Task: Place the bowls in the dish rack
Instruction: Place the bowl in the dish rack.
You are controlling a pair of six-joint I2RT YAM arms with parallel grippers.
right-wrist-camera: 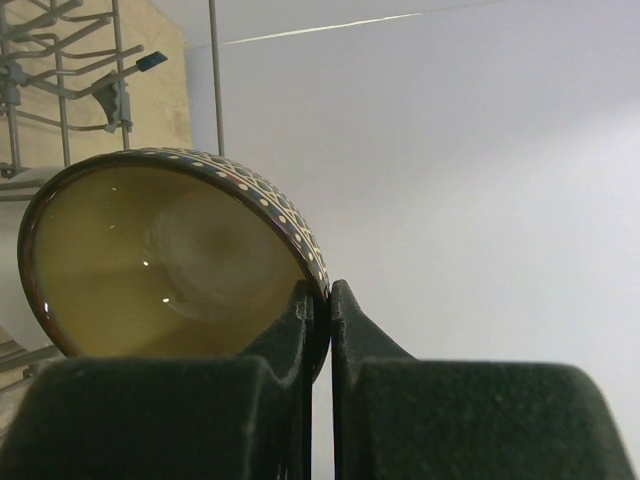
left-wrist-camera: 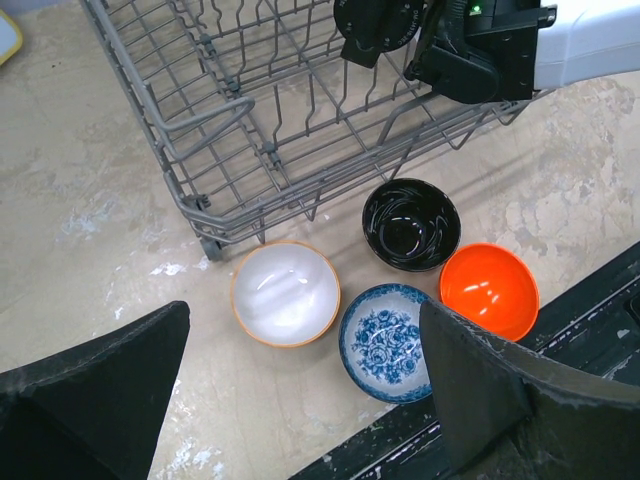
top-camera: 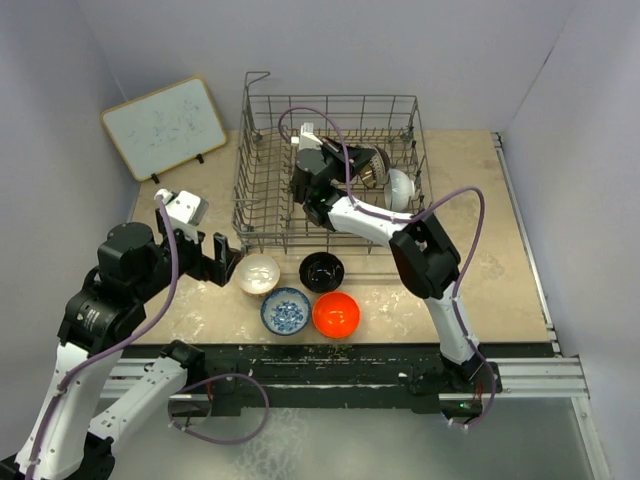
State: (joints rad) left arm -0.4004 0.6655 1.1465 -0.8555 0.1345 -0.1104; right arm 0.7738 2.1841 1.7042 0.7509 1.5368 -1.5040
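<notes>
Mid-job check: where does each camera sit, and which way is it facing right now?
Top external: overhead from the near side, looking down on the dish rack, left arm and right arm.
Left wrist: over the table, looking down past its own open fingers at four loose bowls.
Right wrist: over the rack, looking along its shut fingers at the brown-rimmed bowl they pinch.
Shared: top and left wrist share the four bowls and the rack's front edge.

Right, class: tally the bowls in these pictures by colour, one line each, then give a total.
white bowl: 1
cream bowl: 1
black bowl: 1
orange-red bowl: 1
blue-and-white bowl: 1
brown-rimmed bowl: 1
Total: 6
</notes>
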